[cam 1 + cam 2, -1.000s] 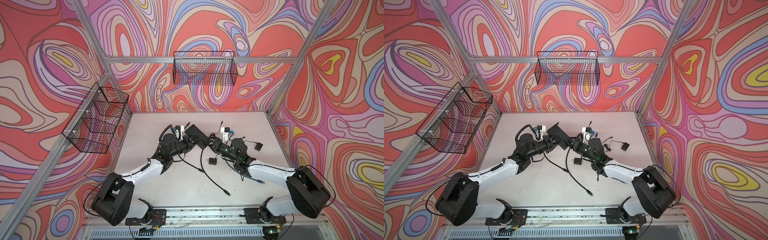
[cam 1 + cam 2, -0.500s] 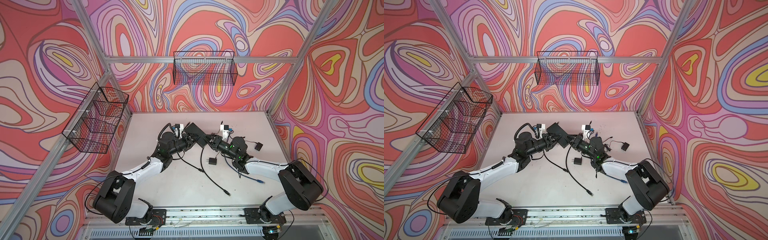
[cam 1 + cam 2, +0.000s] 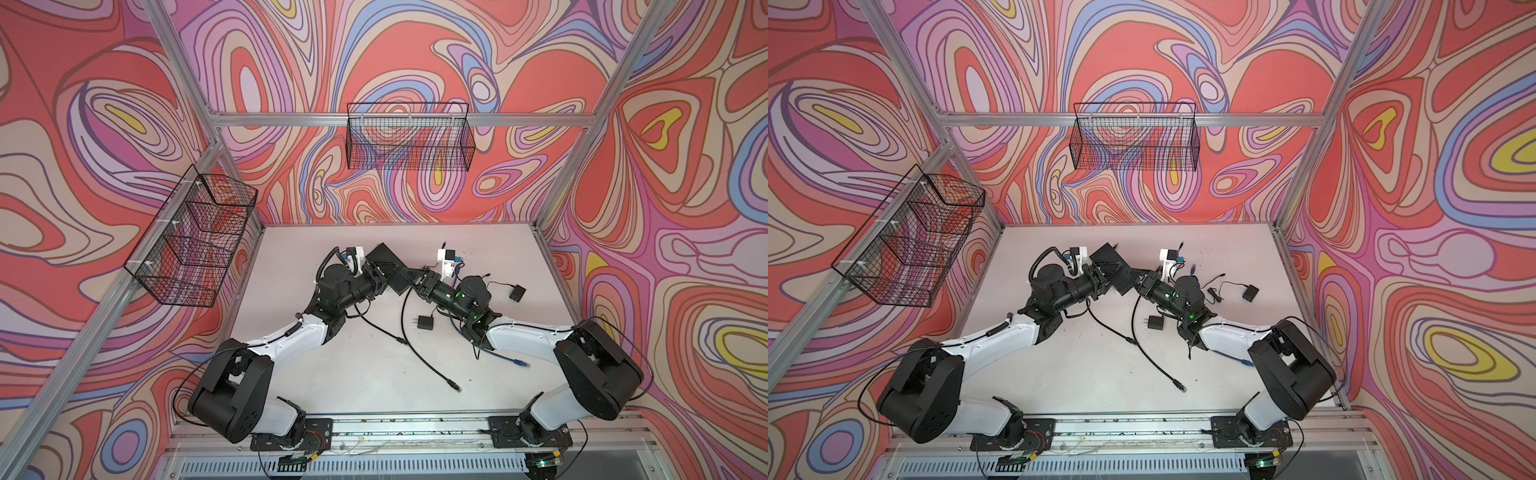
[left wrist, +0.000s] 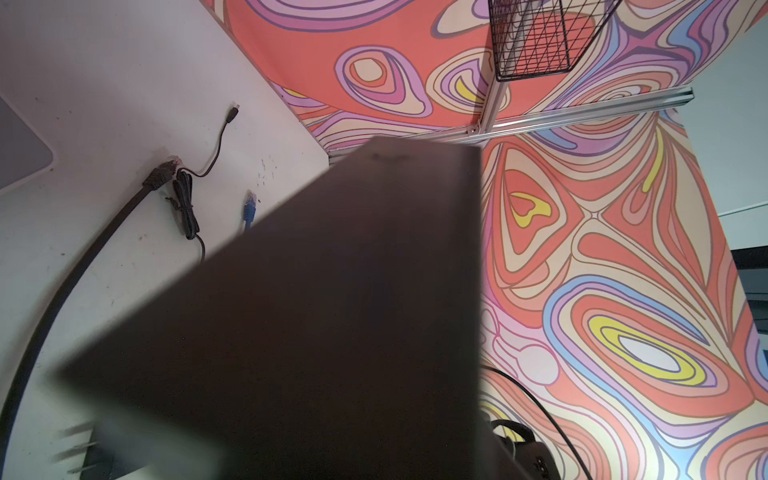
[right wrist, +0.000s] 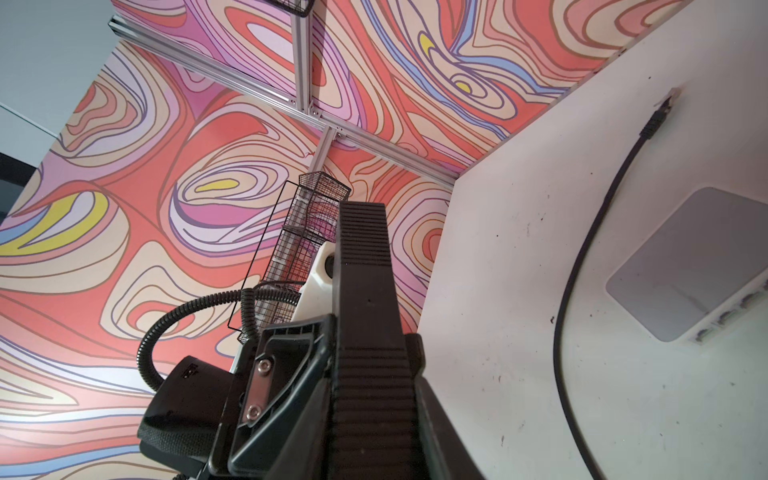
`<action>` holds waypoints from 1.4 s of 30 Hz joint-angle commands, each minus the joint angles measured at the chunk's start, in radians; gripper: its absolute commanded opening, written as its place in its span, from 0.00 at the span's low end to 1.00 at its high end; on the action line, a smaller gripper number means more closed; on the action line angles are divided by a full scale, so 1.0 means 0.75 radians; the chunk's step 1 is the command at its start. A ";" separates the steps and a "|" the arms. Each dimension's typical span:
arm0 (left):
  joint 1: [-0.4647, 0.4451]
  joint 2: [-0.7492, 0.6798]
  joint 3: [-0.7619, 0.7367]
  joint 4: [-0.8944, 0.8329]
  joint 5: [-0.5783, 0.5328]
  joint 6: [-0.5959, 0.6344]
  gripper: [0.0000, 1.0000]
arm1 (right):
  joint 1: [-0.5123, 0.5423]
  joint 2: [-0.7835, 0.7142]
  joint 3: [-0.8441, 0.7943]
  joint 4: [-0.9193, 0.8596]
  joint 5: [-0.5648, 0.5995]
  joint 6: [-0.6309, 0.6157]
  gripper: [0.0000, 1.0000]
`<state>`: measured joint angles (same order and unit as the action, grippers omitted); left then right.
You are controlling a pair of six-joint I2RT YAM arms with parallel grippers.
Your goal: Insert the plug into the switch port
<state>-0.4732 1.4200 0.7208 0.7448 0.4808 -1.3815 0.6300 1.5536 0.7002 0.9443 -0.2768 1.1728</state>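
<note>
A flat black box (image 3: 388,266) with a ribbed edge hangs above the middle of the table between both grippers. I take it for the switch, though no port shows on it. My right gripper (image 5: 365,415) is shut on its ribbed edge (image 5: 361,270), one finger (image 5: 440,436) on each side. My left gripper (image 3: 377,276) is at the box's other end, and the box's dark face (image 4: 332,311) hides its jaws. The black cable's plug (image 3: 456,388) lies loose near the table's front. Its other plug (image 4: 162,174) lies further back.
A pale rounded device (image 5: 685,266) with a row of ports lies on the table under the arms. Two black adapters (image 3: 424,322) (image 3: 517,293), a thin coiled wire (image 4: 187,208) and a blue cable (image 3: 521,365) lie around. Wire baskets (image 3: 409,137) (image 3: 195,237) hang on the walls.
The right gripper has moved in on the box and its jaws have narrowed onto the ribbed edge. The box has shifted slightly towards the back.
</note>
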 commanded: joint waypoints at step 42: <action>0.031 0.117 -0.030 0.273 0.011 -0.124 0.09 | 0.091 -0.078 0.093 -0.488 0.245 -0.242 0.45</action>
<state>-0.4625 1.5017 0.7040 0.9302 0.4553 -1.4528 0.6796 1.5394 0.7444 0.8169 -0.1093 1.1622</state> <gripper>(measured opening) 0.272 0.414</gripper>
